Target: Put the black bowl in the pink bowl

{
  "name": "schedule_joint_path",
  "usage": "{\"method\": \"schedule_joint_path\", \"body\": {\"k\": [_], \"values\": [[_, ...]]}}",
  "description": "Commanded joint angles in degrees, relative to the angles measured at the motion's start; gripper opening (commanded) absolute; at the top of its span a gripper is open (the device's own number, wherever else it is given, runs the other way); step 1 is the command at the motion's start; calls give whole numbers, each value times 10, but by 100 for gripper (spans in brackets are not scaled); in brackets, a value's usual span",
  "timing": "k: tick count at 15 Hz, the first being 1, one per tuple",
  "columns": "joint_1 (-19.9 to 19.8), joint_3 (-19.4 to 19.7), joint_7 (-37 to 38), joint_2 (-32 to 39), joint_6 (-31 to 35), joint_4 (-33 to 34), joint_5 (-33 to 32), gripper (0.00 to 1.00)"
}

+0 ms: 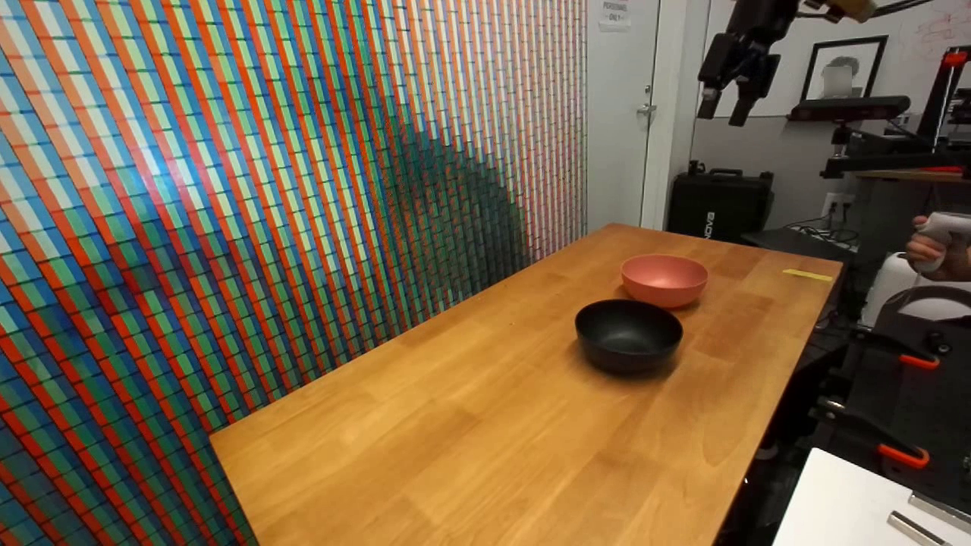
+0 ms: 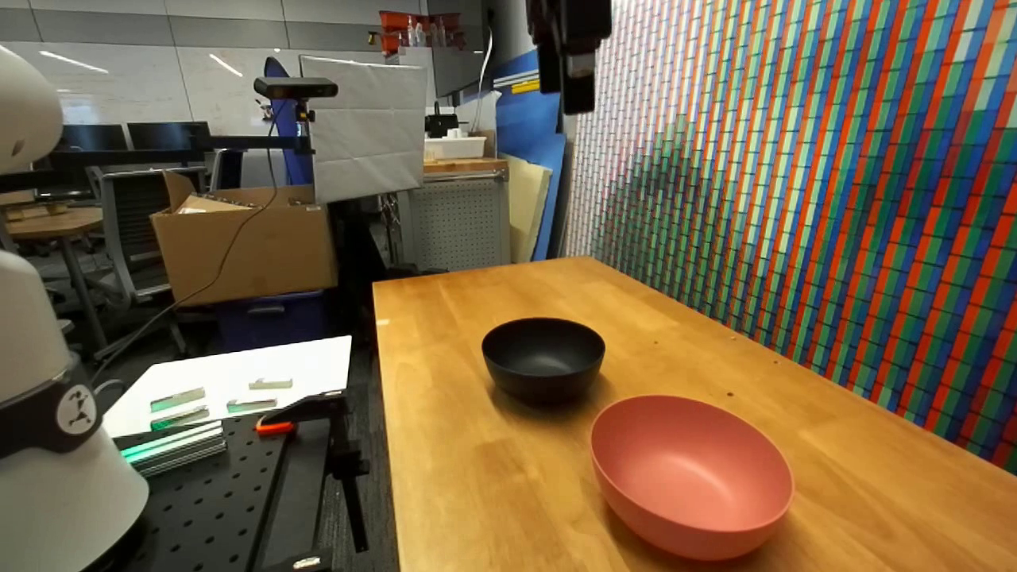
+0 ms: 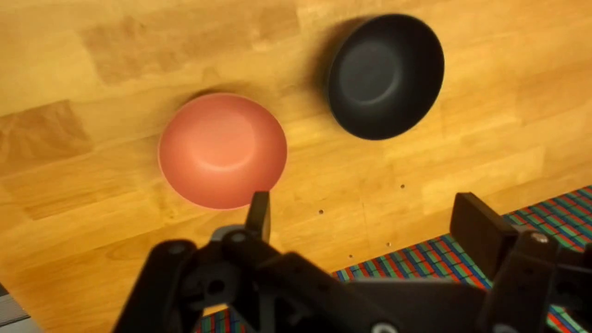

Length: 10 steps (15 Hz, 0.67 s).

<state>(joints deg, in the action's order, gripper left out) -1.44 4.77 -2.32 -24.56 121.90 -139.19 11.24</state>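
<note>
- In an exterior view, the black bowl [image 1: 628, 337] stands upright on the wooden table [image 1: 455, 425], near the pink bowl [image 1: 664, 280]. I judge it light for its size: the wall looks thin and the inside bare.
- My gripper [image 1: 724, 114] hangs high, well apart from both bowls.
- For writing here, I read "PERSONNEL ONLY" on a notice [image 1: 615, 17] at the top of the view, and "NOVA" along a black case [image 1: 721, 201], perhaps part of a longer name.
- In an exterior view, the black bowl [image 2: 544, 361] shows a smooth, rounded side narrowing downward. I expect it stiff and hard to break, but slippery if I pinch it low from outside.
- A round badge [image 2: 78, 410] on the arm's base [image 2: 67, 508] carries a dark figure, with no words I can make out.
- In the wrist view, the jaws stand wide apart with nothing between the fingers [image 3: 483, 231]. Bare table shows between the two bowls, so they don't touch.
- I'd take hold at the rim [image 3: 440, 74], on the side away from the pink bowl, one finger inside and one outside. Their widths look close, so the black one may perch on top rather than nest. I see no lettering on either.
</note>
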Motion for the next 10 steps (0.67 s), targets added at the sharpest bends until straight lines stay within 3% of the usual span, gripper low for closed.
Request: {"method": "schedule_joint_path", "body": {"k": [1, 6, 10], "values": [[12, -53, 61, 81, 106, -11, -15, 100], [14, -109, 155, 179, 217, -54, -123, 100], [13, -105, 256, 257, 270, -64, -252, 100]]}}
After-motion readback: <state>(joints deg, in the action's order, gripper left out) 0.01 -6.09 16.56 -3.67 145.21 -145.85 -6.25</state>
